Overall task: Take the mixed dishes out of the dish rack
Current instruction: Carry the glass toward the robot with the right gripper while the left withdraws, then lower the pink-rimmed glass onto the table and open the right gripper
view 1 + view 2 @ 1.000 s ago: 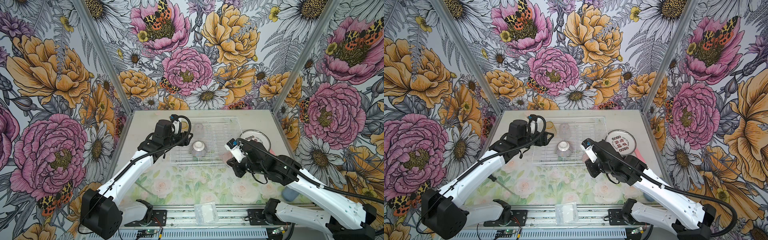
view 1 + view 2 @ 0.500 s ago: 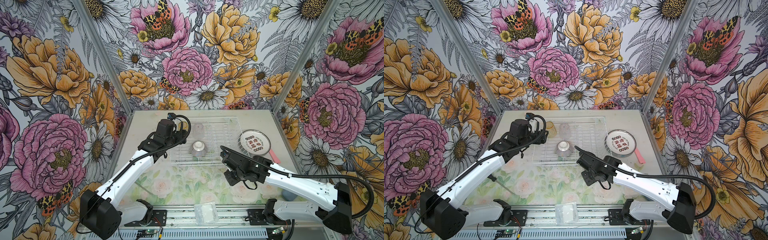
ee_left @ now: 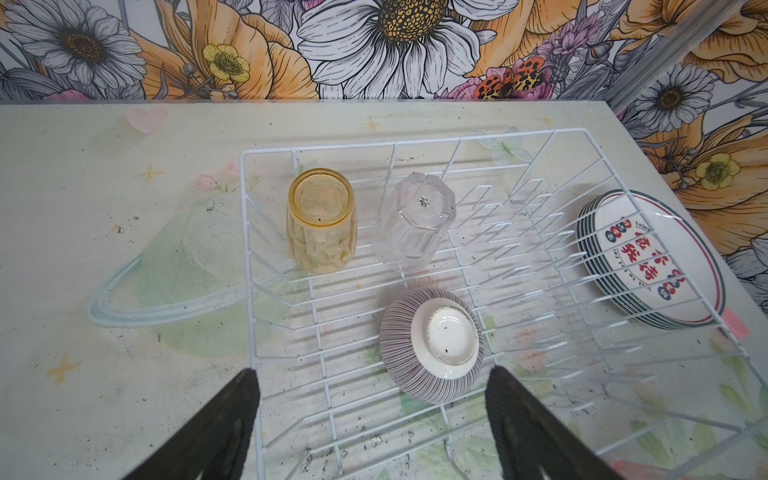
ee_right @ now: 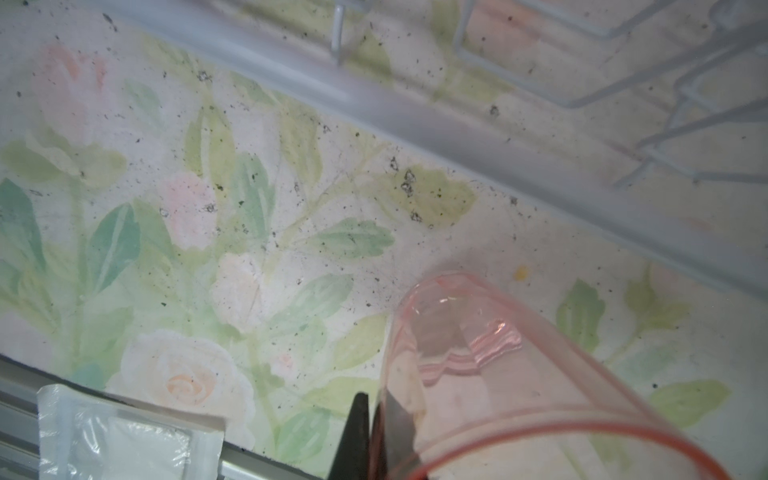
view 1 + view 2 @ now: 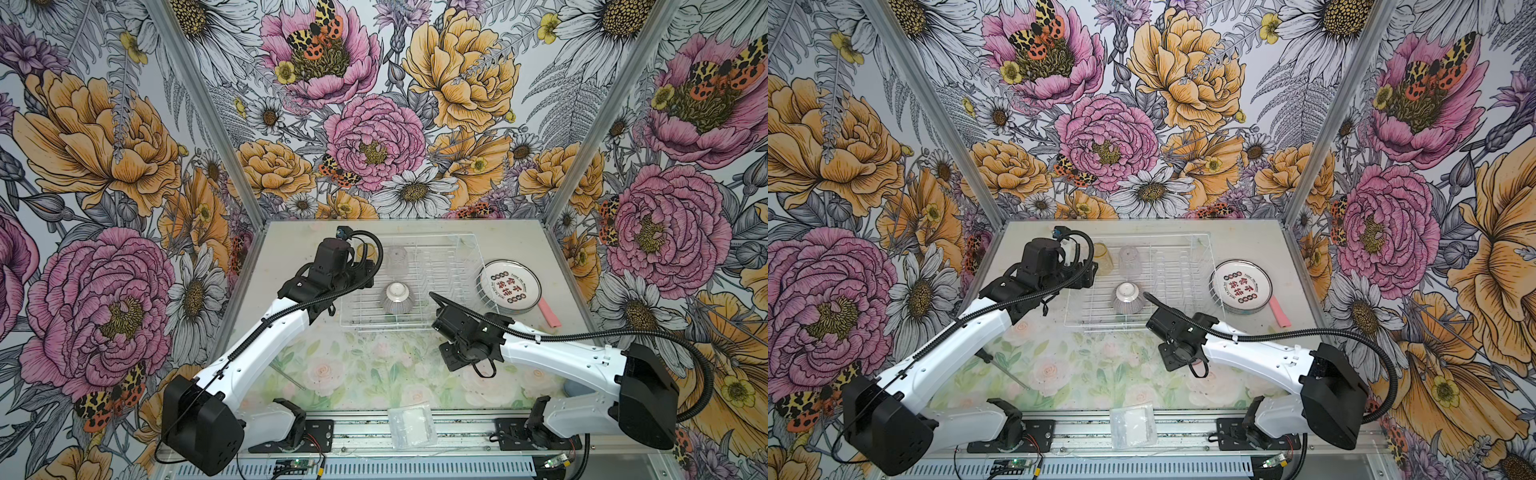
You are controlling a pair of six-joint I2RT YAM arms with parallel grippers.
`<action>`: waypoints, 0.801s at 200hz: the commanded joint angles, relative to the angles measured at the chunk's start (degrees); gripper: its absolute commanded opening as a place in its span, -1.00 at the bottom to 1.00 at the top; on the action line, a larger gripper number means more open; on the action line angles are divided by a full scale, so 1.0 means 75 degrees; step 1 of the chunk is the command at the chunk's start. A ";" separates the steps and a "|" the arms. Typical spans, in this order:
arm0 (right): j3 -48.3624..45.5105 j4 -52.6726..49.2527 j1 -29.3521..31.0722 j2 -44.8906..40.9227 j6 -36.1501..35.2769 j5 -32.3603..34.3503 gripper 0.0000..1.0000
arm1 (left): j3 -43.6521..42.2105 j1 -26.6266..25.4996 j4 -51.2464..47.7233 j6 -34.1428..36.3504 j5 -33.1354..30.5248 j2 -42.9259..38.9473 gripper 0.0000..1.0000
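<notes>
My right gripper point(image 4: 370, 415), jaws clamped on the wall of the pink tumbler point(image 4: 519, 374), has swung off the dish rack point(image 3: 248, 249) over the mat point(image 4: 208, 208); my left gripper point(image 3: 372, 376) is spreading wide, bowl point(image 3: 432, 345) just ahead between its jaws, untouched; that's next.

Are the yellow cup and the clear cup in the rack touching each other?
Apart. The left wrist view shows a plain strip of rack floor between the yellow cup and the clear cup.
</notes>
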 commanded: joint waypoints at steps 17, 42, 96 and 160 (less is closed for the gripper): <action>0.0022 0.0390 -0.0239 0.0045 -0.0278 -0.0391 -1.00 | 0.0270 0.0015 -0.0142 0.0150 0.0111 0.0116 0.74; 0.0023 0.0391 -0.0389 0.0164 -0.0384 -0.0565 -1.00 | 0.0310 0.0032 -0.0203 0.0167 0.0114 0.0224 0.74; 0.0071 0.0391 -0.0416 0.0433 -0.0485 -0.0623 -0.90 | 0.0447 0.0038 -0.0339 0.0184 0.0170 0.0391 0.74; 0.0157 0.0381 -0.0445 0.0363 -0.0555 -0.0469 -0.48 | 0.0617 -0.0046 -0.0396 0.0218 0.0240 0.0598 0.75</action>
